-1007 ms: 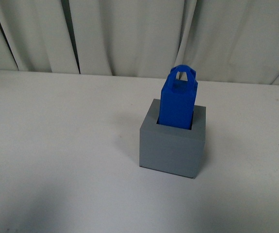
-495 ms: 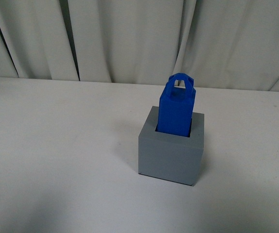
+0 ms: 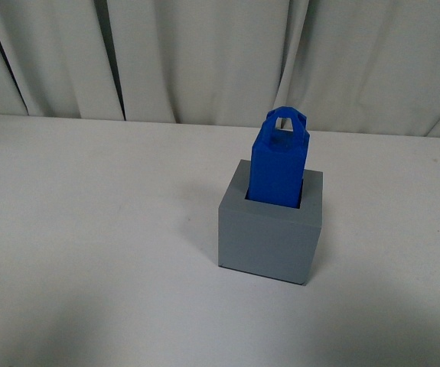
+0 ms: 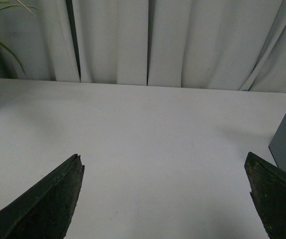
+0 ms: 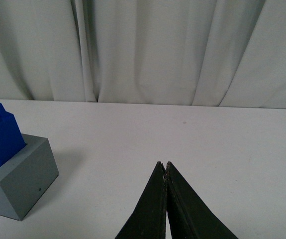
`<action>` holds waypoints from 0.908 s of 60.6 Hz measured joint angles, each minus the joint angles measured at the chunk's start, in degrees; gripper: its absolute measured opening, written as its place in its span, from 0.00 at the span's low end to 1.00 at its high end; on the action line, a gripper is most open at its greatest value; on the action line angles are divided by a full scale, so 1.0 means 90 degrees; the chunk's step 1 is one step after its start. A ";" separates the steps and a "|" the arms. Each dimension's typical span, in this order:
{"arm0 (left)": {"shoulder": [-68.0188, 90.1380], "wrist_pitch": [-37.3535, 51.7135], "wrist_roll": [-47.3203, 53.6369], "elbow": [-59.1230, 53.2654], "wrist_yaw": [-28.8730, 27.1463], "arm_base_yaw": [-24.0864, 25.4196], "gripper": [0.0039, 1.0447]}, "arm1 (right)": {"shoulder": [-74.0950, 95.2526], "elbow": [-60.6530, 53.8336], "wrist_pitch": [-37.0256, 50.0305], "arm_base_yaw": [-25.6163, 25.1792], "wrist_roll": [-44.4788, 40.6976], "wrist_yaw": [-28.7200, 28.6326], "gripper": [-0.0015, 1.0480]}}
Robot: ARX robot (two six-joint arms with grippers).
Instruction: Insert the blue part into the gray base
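**Two free arms, block seated in its base**

One look from the front camera gives the main fact: the blue part [image 3: 278, 162] stands upright with its lower end down in the square recess of the gray base [image 3: 268, 232], its loop handle at the top. It leans very slightly, if at all. The base sits on the white table [image 3: 89, 229], in front of the pale curtain [image 3: 204, 53]. Neither arm appears in this view, so nothing is steadying the part; it stays up because the recess walls hold it. To my judgement the insertion is done or nearly so, though how deep the part sits I cannot tell.

From the left wrist camera, the left gripper [image 4: 167, 194] has its fingers [image 4: 43, 204] spread wide, with only bare table between them. A corner of the gray base shows beside one finger, apart from it. This gripper holds and touches nothing. A plant leaf [image 4: 3, 45] and a white pot edge show far from the base.

From the right wrist camera, the right gripper [image 5: 165, 167] has its fingers [image 5: 182, 214] pressed together tip to tip, pinching nothing. The base with the blue part in it lies well off to one side, clear of the tips.
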 joint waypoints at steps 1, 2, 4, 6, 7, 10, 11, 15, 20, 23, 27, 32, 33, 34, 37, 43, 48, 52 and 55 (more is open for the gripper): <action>0.0000 0.0000 0.0000 0.0000 0.0000 0.0000 0.94 | -0.0046 -0.0012 -0.0036 0.0000 0.0000 0.0000 0.01; 0.0000 0.0000 0.0000 0.0000 0.0000 0.0000 0.94 | -0.0068 -0.0017 -0.0053 0.0000 0.0002 -0.0002 0.01; 0.0000 0.0000 0.0000 0.0000 0.0000 0.0000 0.94 | -0.0151 -0.0049 -0.0100 0.0000 0.0000 -0.0002 0.01; 0.0000 0.0000 0.0000 0.0000 0.0000 0.0000 0.94 | -0.0192 -0.0129 -0.0010 0.0000 0.0002 -0.0002 0.01; 0.0000 0.0000 0.0000 0.0000 0.0000 0.0000 0.94 | -0.0228 -0.0187 0.0022 0.0000 0.0000 -0.0002 0.01; 0.0000 0.0000 0.0000 0.0000 -0.0002 0.0000 0.94 | -0.0318 -0.0233 -0.0039 0.0000 0.0000 -0.0002 0.01; 0.0000 0.0000 0.0000 0.0000 0.0000 0.0000 0.94 | -0.0333 -0.0233 -0.0046 0.0000 0.0002 -0.0002 0.01; 0.0000 0.0000 0.0000 0.0000 0.0002 0.0000 0.94 | -0.0476 -0.0233 -0.0187 0.0000 0.0000 -0.0002 0.01; 0.0000 0.0000 0.0000 0.0000 0.0000 0.0000 0.94 | -0.0651 -0.0233 -0.0345 0.0000 0.0002 -0.0002 0.01; 0.0000 0.0000 0.0000 0.0000 0.0000 0.0000 0.94 | -0.0755 -0.0233 -0.0440 0.0000 0.0002 -0.0002 0.01; 0.0000 0.0000 0.0000 0.0000 0.0000 0.0000 0.94 | -0.0879 -0.0233 -0.0568 0.0000 0.0002 -0.0002 0.01; 0.0000 0.0000 0.0000 0.0000 0.0002 0.0000 0.94 | -0.1013 -0.0233 -0.0707 0.0000 0.0002 -0.0002 0.01; 0.0000 0.0000 0.0000 0.0000 0.0000 0.0000 0.94 | -0.1025 -0.0233 -0.0721 0.0000 0.0002 -0.0002 0.01; 0.0000 0.0000 0.0000 0.0000 0.0000 0.0000 0.94 | -0.1056 -0.0233 -0.0750 0.0000 0.0002 -0.0002 0.01; 0.0000 0.0000 0.0000 0.0000 0.0000 0.0000 0.94 | -0.1132 -0.0233 -0.0821 0.0000 0.0002 -0.0002 0.01; 0.0000 0.0000 0.0000 0.0000 0.0000 0.0000 0.94 | -0.1775 -0.0228 -0.1676 0.0000 0.0000 -0.0010 0.01; 0.0000 0.0000 0.0000 0.0000 0.0000 0.0000 0.94 | -0.2237 -0.0228 -0.1970 0.0000 0.0002 -0.0005 0.01; 0.0000 0.0000 0.0000 0.0000 0.0000 0.0000 0.94 | -0.2261 -0.0228 -0.1991 0.0000 0.0000 -0.0005 0.01; 0.0000 0.0000 0.0000 0.0000 0.0000 0.0000 0.94 | -0.2261 -0.0228 -0.1996 0.0000 0.0000 -0.0005 0.01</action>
